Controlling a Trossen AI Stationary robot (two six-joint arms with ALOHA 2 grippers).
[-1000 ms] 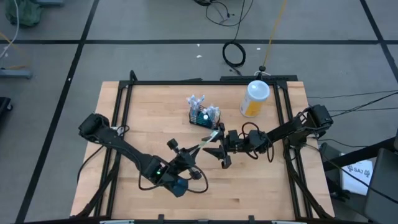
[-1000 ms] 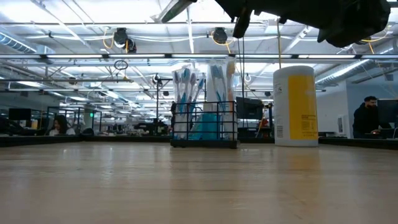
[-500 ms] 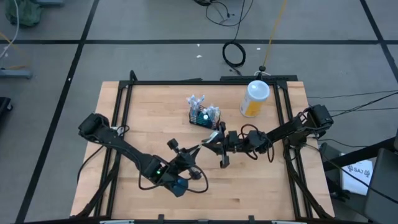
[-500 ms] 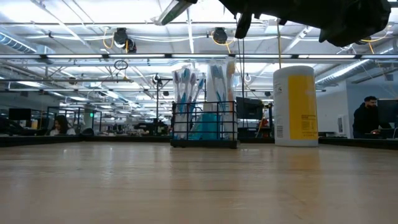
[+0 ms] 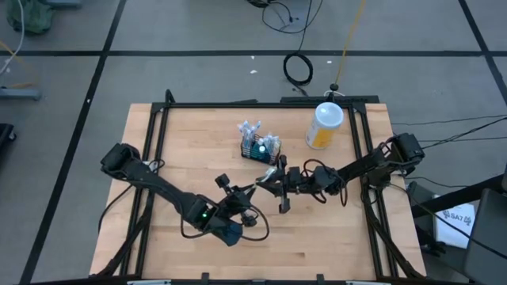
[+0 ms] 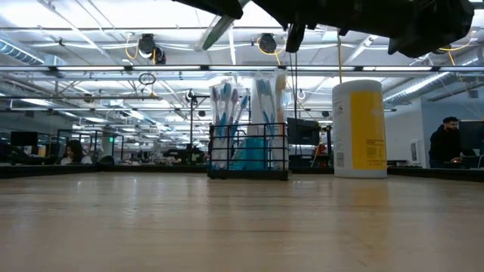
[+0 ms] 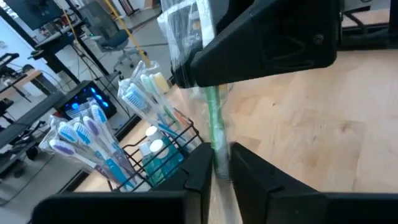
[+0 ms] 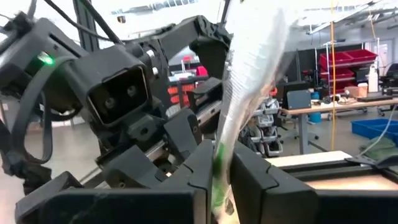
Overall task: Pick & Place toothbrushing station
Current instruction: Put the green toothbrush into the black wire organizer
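Both grippers meet above mid-desk (image 5: 190,158), near the caddy (image 5: 259,148). Right gripper (image 5: 275,179) pinches a wrapped toothbrush (image 8: 245,93); left gripper (image 5: 255,188) jaws seemingly pinch it too.

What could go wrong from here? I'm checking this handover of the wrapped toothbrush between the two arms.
1. Both the left gripper and right gripper pinch the wrapped toothbrush; if they pull apart, the slick wrapper may slip or tear.
2. The caddy is already crowded with toothbrushes, so the new one could jam or tip it.
3. The yellow bottle stands nearby and could be knocked.
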